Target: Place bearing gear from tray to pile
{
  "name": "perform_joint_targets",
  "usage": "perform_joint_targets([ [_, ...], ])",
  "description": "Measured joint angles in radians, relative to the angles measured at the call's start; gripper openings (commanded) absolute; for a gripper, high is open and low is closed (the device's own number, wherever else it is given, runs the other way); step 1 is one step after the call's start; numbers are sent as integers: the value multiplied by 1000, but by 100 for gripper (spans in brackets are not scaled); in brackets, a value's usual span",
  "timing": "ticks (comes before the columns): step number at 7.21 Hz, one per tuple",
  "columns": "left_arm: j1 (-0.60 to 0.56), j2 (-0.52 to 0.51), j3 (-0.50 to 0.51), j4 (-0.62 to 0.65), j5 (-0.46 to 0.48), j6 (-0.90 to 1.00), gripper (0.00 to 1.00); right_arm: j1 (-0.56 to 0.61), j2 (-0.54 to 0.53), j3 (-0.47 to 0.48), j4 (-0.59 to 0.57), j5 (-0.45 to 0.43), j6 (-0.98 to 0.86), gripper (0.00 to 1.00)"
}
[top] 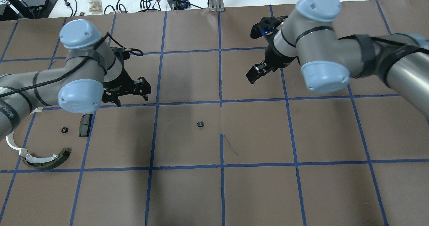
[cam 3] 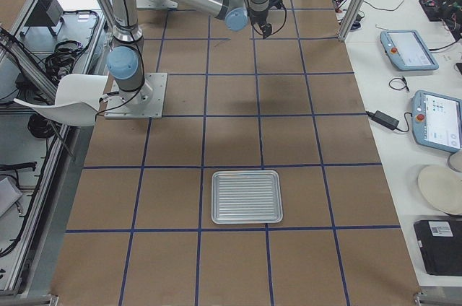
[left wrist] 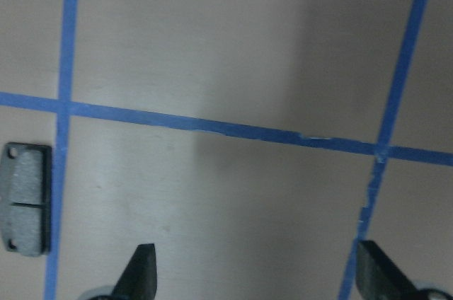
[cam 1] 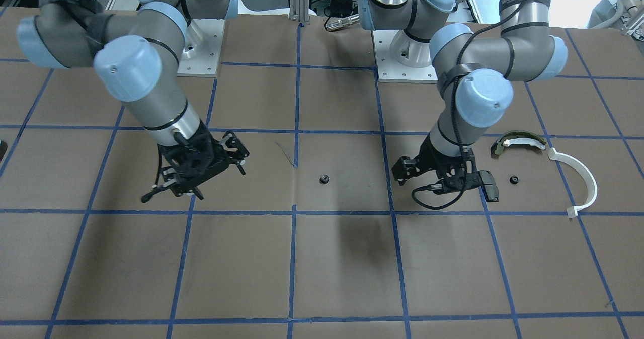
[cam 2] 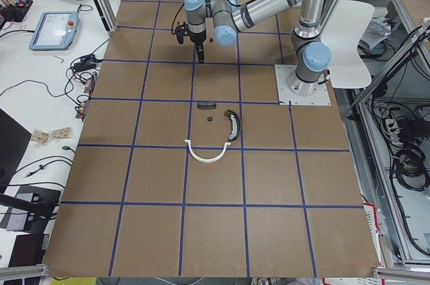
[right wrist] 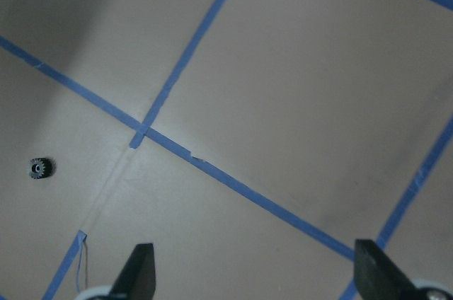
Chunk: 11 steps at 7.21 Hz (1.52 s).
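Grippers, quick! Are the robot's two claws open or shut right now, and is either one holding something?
Left black two-finger gripper: open, holding nothing.
Right black two-finger gripper: open, holding nothing.

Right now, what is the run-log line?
left pincer: open, empty | right pincer: open, empty | gear: loose mid-table | second gear: at pile | tray: no gear

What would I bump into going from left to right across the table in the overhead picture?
white half-ring strip → small gear by the pile → black pad → left claw → lone gear in the middle → right claw
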Motion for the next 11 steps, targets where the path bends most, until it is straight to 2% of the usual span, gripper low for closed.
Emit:
perform_joint_targets([
  [3,-192,-46,-6,37,-3,-256,100,-62,-119,-114,335,-89,272,100],
  [5,-291,-86,-42,169,-4,-345,100,-67,-181,-148,472,-137,386,100],
  [7,-335,-121,-93,296,-3,-364,97,-67,-196,-152,521,-162,435,100],
  [10,-342,-168,-105,338,0,-377,93,-71,-197,-149,529,-176,423,100],
  [11,-343,-178,-104,348,0,-384,56,-69,-198,-149,530,-177,415,100],
])
